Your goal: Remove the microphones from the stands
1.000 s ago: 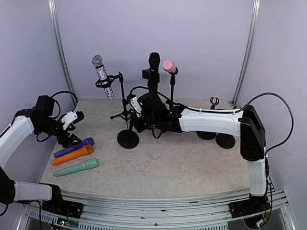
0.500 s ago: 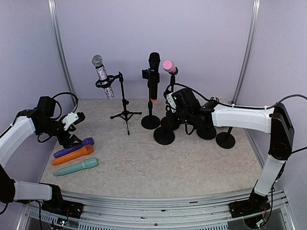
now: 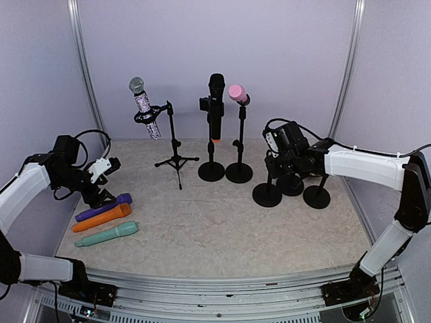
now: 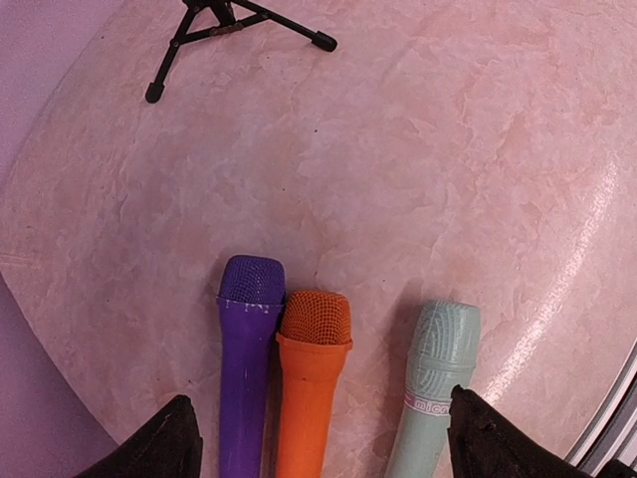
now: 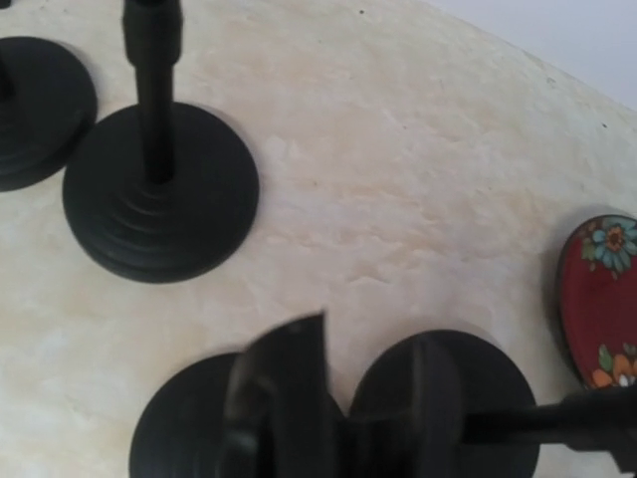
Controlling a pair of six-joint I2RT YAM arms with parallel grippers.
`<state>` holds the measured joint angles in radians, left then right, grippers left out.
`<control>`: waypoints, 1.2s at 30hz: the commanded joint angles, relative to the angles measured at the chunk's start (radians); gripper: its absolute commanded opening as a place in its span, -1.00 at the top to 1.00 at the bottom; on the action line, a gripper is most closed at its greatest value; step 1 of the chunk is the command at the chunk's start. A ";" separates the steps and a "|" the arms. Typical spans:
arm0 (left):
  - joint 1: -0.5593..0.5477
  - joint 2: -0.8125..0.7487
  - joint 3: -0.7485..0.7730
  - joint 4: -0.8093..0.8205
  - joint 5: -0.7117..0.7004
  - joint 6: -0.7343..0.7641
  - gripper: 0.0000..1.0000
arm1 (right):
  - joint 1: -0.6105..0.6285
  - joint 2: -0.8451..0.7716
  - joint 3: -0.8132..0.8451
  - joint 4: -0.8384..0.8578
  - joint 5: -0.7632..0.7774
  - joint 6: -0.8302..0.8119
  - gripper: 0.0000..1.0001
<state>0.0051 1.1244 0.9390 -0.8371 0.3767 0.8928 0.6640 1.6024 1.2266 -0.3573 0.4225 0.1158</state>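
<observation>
Three microphones stand in stands at the back: a glittery one [image 3: 144, 108] on a tripod stand [image 3: 176, 160], a black one [image 3: 215, 108] and a pink-headed one [image 3: 237, 93] on round-based stands. My right gripper [image 3: 276, 167] [image 5: 383, 423] is shut on the pole of an empty round-based stand [image 3: 267, 194] at the right; its wrist view is blurred. My left gripper [image 3: 102, 191] [image 4: 318, 406] hangs open over a purple [image 4: 245, 358], an orange [image 4: 312, 383] and a teal microphone [image 4: 435, 383] lying side by side on the table.
Two more empty round-based stands [image 3: 291, 185] [image 3: 316, 196] sit right beside the held one. A red flowered object [image 5: 600, 299] shows at the right edge of the right wrist view. Side walls and metal posts [image 3: 86, 74] close in the table.
My right arm has carried the empty stand from the table's middle to the right, next to the other empty stands. The left arm has not moved.
</observation>
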 commanded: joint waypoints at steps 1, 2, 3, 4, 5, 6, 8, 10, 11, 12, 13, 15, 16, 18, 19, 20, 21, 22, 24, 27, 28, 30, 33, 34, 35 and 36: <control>-0.011 0.003 0.004 0.023 -0.006 -0.023 -0.67 | -0.023 -0.041 -0.008 -0.012 0.006 -0.004 0.79; -0.012 0.003 0.003 0.023 -0.007 -0.023 -0.81 | -0.023 -0.041 -0.005 -0.011 0.000 -0.002 0.59; -0.013 0.001 0.004 0.021 -0.009 -0.021 -0.90 | -0.023 -0.042 -0.002 -0.010 -0.006 0.001 0.26; -0.013 0.000 0.004 0.019 -0.009 -0.021 -0.96 | -0.023 -0.042 0.006 -0.010 -0.012 0.005 -0.05; -0.014 -0.002 0.004 0.017 -0.010 -0.020 -0.97 | -0.023 -0.044 0.013 -0.009 -0.021 0.009 -0.26; -0.014 -0.003 0.004 0.015 -0.009 -0.019 -0.98 | -0.023 -0.046 0.022 -0.007 -0.029 0.012 -0.44; -0.016 -0.005 0.004 0.015 -0.009 -0.020 -0.98 | -0.023 -0.058 0.052 0.002 -0.040 0.016 -0.72; -0.016 -0.006 0.004 0.017 -0.010 -0.020 -0.98 | -0.023 -0.073 0.094 0.019 -0.062 0.014 -0.87; -0.016 -0.006 0.004 0.018 -0.010 -0.023 -0.98 | -0.023 -0.081 0.118 0.031 -0.078 0.007 -0.93; -0.016 -0.005 0.007 0.020 -0.009 -0.027 -0.98 | -0.023 -0.084 0.146 0.042 -0.090 0.001 -0.97; -0.016 -0.004 0.008 0.022 -0.007 -0.033 -0.98 | -0.020 -0.085 0.175 0.054 -0.097 -0.007 -1.00; -0.016 -0.002 0.017 0.026 -0.002 -0.045 -0.98 | 0.001 -0.076 0.229 0.081 -0.084 -0.050 -1.00; -0.016 -0.001 0.019 0.026 0.001 -0.050 -0.98 | 0.018 -0.064 0.262 0.095 -0.060 -0.078 -1.00; -0.016 0.000 0.024 0.027 0.007 -0.058 -0.98 | 0.065 -0.042 0.300 0.139 0.014 -0.160 -1.00; -0.014 0.001 0.024 0.027 0.008 -0.059 -0.98 | 0.091 -0.032 0.309 0.168 0.050 -0.206 -1.00; -0.014 0.001 0.024 0.028 0.008 -0.059 -0.97 | 0.113 -0.023 0.317 0.200 0.081 -0.253 -1.00; -0.014 0.000 0.024 0.027 0.008 -0.059 -0.98 | 0.132 -0.013 0.322 0.227 0.108 -0.292 -1.00; -0.013 -0.002 0.024 0.027 0.008 -0.057 -0.98 | 0.146 -0.004 0.328 0.255 0.138 -0.330 -1.00; -0.011 -0.004 0.022 0.024 0.008 -0.053 -0.98 | 0.168 0.016 0.338 0.310 0.175 -0.393 -1.00; -0.010 -0.008 0.025 0.024 0.009 -0.052 -0.98 | 0.181 0.044 0.365 0.374 0.217 -0.459 -1.00; -0.009 -0.008 0.027 0.023 0.011 -0.053 -0.98 | 0.185 0.054 0.381 0.394 0.223 -0.484 -1.00; -0.009 -0.007 0.031 0.021 0.017 -0.055 -0.98 | 0.192 0.091 0.413 0.430 0.226 -0.517 -1.00; -0.010 -0.004 0.041 0.019 0.021 -0.061 -0.97 | 0.204 0.161 0.484 0.468 0.262 -0.569 -1.00; -0.010 -0.003 0.046 0.014 0.021 -0.061 -0.98 | 0.207 0.183 0.507 0.485 0.280 -0.586 -1.00; -0.010 -0.002 0.050 0.010 0.022 -0.061 -0.98 | 0.209 0.208 0.529 0.508 0.304 -0.605 -0.98; -0.010 -0.002 0.053 0.007 0.021 -0.061 -0.98 | 0.211 0.231 0.554 0.526 0.331 -0.621 -0.93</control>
<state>-0.0032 1.1259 0.9485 -0.8310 0.3752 0.8413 0.8558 1.7618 1.6901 0.0444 0.6506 -0.4030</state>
